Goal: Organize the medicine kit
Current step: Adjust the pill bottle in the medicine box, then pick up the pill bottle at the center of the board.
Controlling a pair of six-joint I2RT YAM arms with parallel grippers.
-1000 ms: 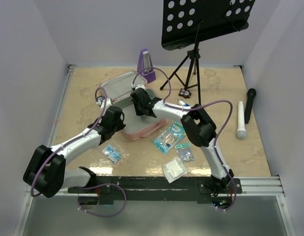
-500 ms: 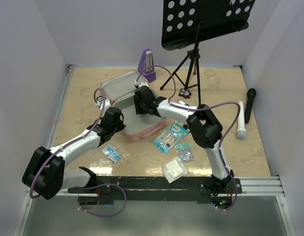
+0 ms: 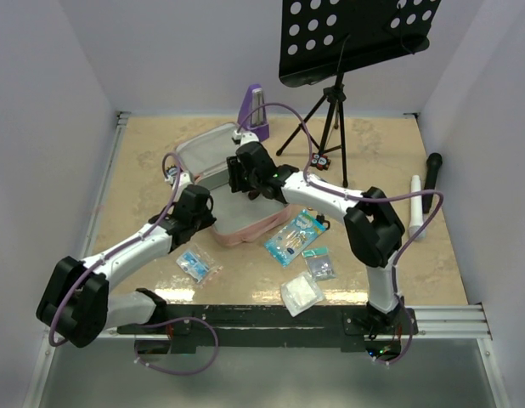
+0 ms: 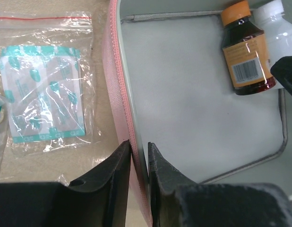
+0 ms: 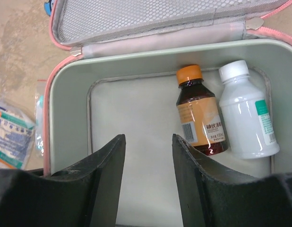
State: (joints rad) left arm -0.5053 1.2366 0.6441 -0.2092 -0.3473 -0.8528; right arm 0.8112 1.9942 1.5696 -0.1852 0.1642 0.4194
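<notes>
The medicine kit [image 3: 254,228], a pink soft case, lies open in the middle of the table with its mesh lid [image 5: 150,14] folded back. My left gripper [image 4: 139,144] is shut on the kit's pink side wall [image 4: 115,85], one finger outside and one inside against the grey lining. My right gripper [image 5: 148,137] hovers open over the kit's inside, holding nothing. A brown bottle with an orange cap [image 5: 199,111] and a white bottle [image 5: 245,118] lie side by side on the kit's floor, just right of the right fingers.
A bag of plasters [image 4: 44,90] lies left of the kit. More packets [image 3: 294,236] and a gauze bag [image 3: 302,293] lie near the front. A purple metronome [image 3: 255,109] and a music stand [image 3: 330,110] stand behind. A black microphone [image 3: 431,180] and a white tube [image 3: 416,208] lie right.
My right gripper's jaws have spread apart, and its arm has risen higher over the kit. The left arm has stayed in place on the kit's wall.
</notes>
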